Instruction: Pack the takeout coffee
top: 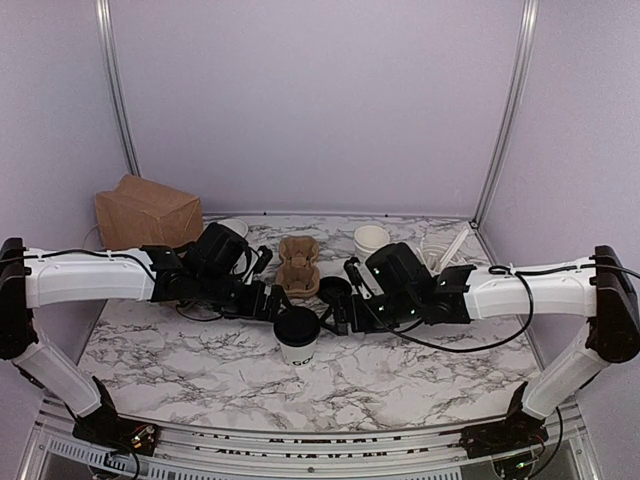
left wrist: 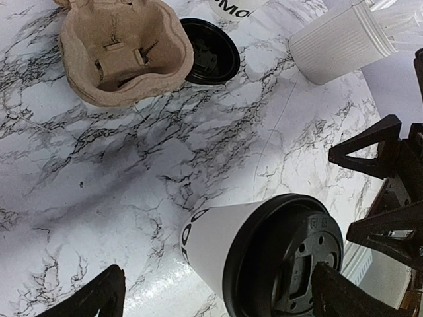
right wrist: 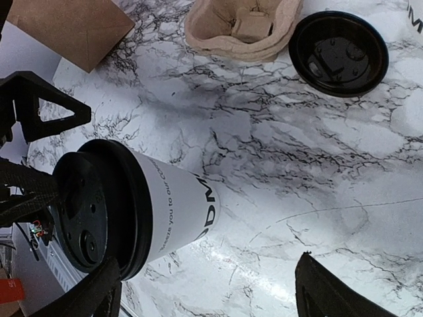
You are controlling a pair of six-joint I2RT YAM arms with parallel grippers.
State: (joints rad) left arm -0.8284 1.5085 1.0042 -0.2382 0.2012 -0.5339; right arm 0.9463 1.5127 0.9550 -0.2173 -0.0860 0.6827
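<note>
The takeout coffee (top: 297,338), a white paper cup with dark lettering and a black lid, stands upright on the marble table near the front middle. My left gripper (top: 274,302) is open just to its left, above lid height. In the left wrist view the cup (left wrist: 218,244) lies between the fingers (left wrist: 344,294), close to the right one, not gripped. My right gripper (top: 336,318) is open just right of the cup. In the right wrist view the cup (right wrist: 165,205) is beside the left finger (right wrist: 89,294), and the gripper (right wrist: 208,277) holds nothing.
A brown pulp cup carrier (top: 298,266) lies behind the cup, with a loose black lid (top: 333,290) to its right. A brown paper bag (top: 145,212) stands back left. Stacked lidless white cups (top: 371,240) and a utensil holder (top: 440,250) stand back right.
</note>
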